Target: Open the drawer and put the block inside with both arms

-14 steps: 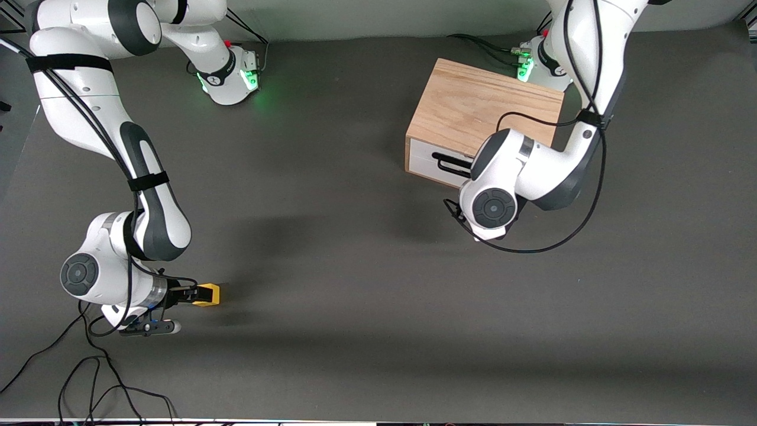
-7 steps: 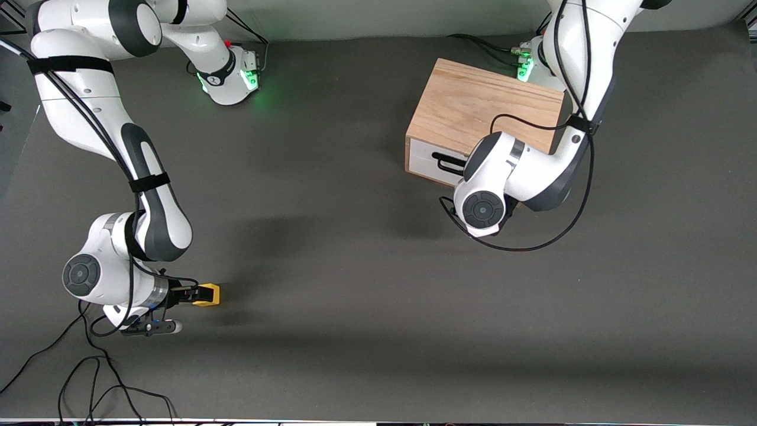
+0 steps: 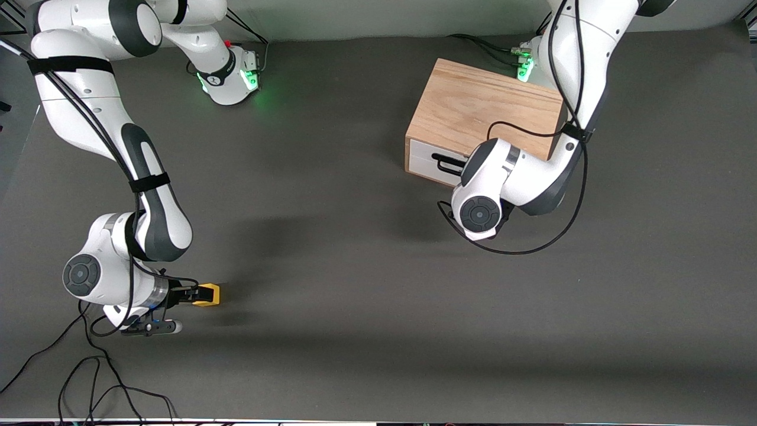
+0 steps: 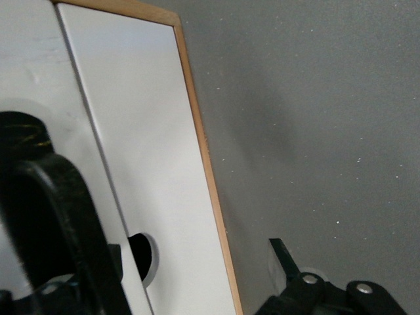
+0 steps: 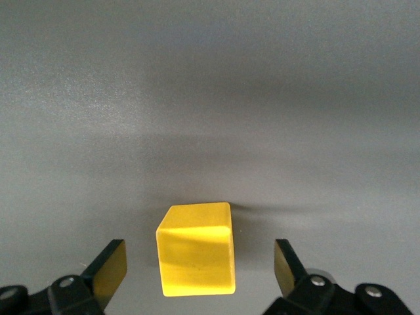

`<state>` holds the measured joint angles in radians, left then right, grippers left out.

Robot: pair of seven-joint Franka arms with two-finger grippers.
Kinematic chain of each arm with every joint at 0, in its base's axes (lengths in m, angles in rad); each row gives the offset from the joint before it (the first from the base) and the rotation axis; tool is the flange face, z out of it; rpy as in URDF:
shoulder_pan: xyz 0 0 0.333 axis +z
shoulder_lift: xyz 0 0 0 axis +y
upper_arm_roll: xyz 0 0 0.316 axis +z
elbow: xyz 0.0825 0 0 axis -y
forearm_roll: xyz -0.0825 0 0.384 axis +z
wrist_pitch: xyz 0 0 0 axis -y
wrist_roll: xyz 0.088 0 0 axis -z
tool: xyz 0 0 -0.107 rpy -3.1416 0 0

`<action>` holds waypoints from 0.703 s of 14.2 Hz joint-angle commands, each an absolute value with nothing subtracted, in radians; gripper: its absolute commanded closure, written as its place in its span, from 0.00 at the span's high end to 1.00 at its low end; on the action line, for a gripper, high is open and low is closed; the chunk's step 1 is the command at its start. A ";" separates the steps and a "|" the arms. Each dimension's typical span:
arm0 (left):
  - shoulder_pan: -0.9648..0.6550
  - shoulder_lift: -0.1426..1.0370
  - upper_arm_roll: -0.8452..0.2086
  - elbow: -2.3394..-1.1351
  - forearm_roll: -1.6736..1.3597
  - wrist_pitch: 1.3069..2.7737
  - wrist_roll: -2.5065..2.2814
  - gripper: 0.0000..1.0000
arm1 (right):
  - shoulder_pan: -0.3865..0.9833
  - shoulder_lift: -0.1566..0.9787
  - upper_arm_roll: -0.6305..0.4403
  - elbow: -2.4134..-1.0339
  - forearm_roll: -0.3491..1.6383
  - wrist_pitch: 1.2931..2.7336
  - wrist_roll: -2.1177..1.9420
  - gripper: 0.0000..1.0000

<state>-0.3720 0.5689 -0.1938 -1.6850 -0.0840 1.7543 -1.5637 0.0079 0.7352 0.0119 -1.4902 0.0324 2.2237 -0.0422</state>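
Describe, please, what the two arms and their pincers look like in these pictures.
Both arms are white, rounded segments with dark grey joints and round grey end caps. Black cables run along them, strapped down with black bands. Each base glows green. The right pincer has black, flat-tipped fingers on a black body with silver screws; the left pincer is likewise black.

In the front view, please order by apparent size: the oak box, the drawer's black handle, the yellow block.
1. oak box
2. black handle, partly hidden by the left arm
3. yellow block, smallest, between the right gripper fingers
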 commanded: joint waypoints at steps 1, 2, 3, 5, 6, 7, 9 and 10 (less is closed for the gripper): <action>-0.383 0.586 -0.183 -1.689 -0.045 1.839 -1.571 0.99 | 0.011 0.741 0.009 -1.480 0.025 2.233 -0.034 1.00; -0.385 0.586 -0.183 -1.689 -0.032 1.862 -1.568 0.98 | 0.011 0.741 0.009 -1.480 0.023 2.233 -0.034 1.00; -0.388 0.586 -0.183 -1.689 0.012 1.890 -1.566 0.99 | 0.011 0.741 0.009 -1.480 0.025 2.233 -0.034 1.00; -0.390 0.584 -0.184 -1.684 0.072 1.948 -1.566 0.99 | 0.011 0.741 0.009 -1.480 0.025 2.233 -0.035 1.00; -0.387 0.584 -0.184 -1.671 0.072 1.972 -1.565 0.99 | 0.011 0.741 0.009 -1.480 0.023 2.233 -0.034 1.00; -0.379 0.586 -0.184 -1.642 0.074 1.968 -1.551 0.99 | 0.011 0.741 0.009 -1.480 0.023 2.233 -0.034 1.00; -0.373 0.588 -0.178 -1.609 0.068 1.970 -1.443 0.99 | 0.011 0.742 0.009 -1.482 0.025 2.235 -0.035 1.00; -0.362 0.584 -0.176 -1.599 0.066 1.973 -1.416 0.99 | 0.011 0.744 0.009 -1.483 0.023 2.244 -0.035 1.00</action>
<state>-0.3796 0.5489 -0.2096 -1.6654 0.0145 1.8950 -1.5449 0.0079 0.7360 0.0119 -1.4902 0.0324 2.2244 -0.0422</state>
